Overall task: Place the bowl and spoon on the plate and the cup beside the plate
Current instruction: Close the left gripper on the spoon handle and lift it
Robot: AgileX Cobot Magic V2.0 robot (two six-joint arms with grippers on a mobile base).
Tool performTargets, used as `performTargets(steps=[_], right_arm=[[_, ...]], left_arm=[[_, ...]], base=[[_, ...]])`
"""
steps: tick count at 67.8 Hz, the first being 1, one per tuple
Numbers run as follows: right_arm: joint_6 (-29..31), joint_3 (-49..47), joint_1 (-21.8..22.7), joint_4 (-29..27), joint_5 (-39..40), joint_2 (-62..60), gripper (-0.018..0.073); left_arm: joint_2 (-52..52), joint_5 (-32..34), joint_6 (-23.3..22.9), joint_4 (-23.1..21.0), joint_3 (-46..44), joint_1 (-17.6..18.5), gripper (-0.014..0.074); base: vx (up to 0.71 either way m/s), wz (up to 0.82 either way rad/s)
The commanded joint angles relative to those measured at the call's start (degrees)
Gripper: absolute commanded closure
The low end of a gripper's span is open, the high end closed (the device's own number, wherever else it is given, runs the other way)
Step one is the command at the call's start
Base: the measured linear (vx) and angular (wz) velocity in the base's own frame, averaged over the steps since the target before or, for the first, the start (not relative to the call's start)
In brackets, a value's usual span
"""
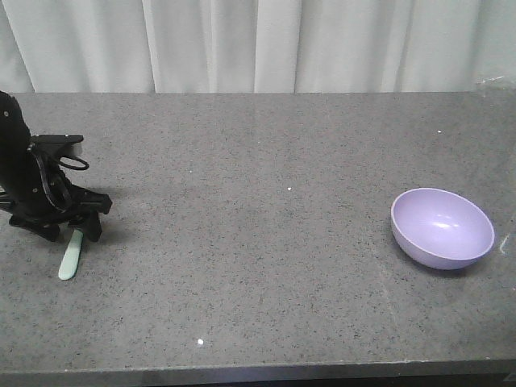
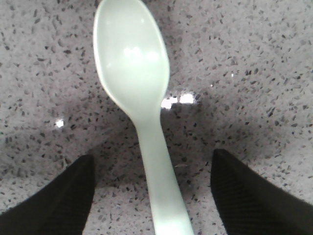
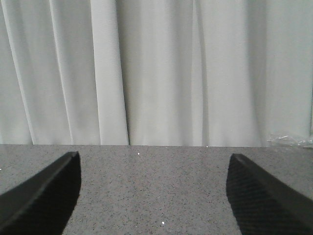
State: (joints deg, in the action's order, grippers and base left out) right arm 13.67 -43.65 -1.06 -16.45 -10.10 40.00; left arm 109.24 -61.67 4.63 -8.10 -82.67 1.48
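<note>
The pale mint-green spoon (image 1: 69, 260) lies flat on the grey speckled table at the far left. My left gripper (image 1: 76, 229) is lowered over its handle end. In the left wrist view the spoon (image 2: 133, 68) points its oval head away from me. Its handle runs between the fingertips of my left gripper (image 2: 152, 154), which is open, with a gap on each side of the handle. The lilac bowl (image 1: 442, 228) stands upright on the table at the right, empty. My right gripper (image 3: 154, 154) hangs open over bare tabletop with nothing in it. Plate and cup are out of view.
The grey stone-look table (image 1: 258, 242) spans the whole front view, its front edge at the bottom. A white curtain (image 1: 258, 44) hangs behind the far edge. A bit of clear plastic (image 3: 291, 141) lies at the far right table edge.
</note>
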Motion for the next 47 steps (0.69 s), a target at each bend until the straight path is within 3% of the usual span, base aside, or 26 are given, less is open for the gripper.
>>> performTargets(steps=[1,33,40,47], right_arm=[[0.44,-1.98,0.27,0.36,3.94,0.25,-0.002],[0.44,-1.98,0.27,0.36,3.99,0.25,-0.002],[0.44,-1.98,0.27,0.36,3.99,0.25,-0.002],[0.44,-1.98,0.27,0.36,3.99,0.25,-0.002]], left_arm=[[0.08,-1.3,-0.41,-0.92,-0.67,0.05,0.0136],[7.8,-5.55,-0.27,-0.61,-0.67,0.05,0.0237],[8.81,-6.15,-0.21,0.63,-0.67,0.05,0.0356],[8.6,-6.29,0.43,2.19,-0.67,0.05,0.0549]], base=[[0.0,0.0],[0.0,0.0],[0.0,0.0],[0.0,0.0]])
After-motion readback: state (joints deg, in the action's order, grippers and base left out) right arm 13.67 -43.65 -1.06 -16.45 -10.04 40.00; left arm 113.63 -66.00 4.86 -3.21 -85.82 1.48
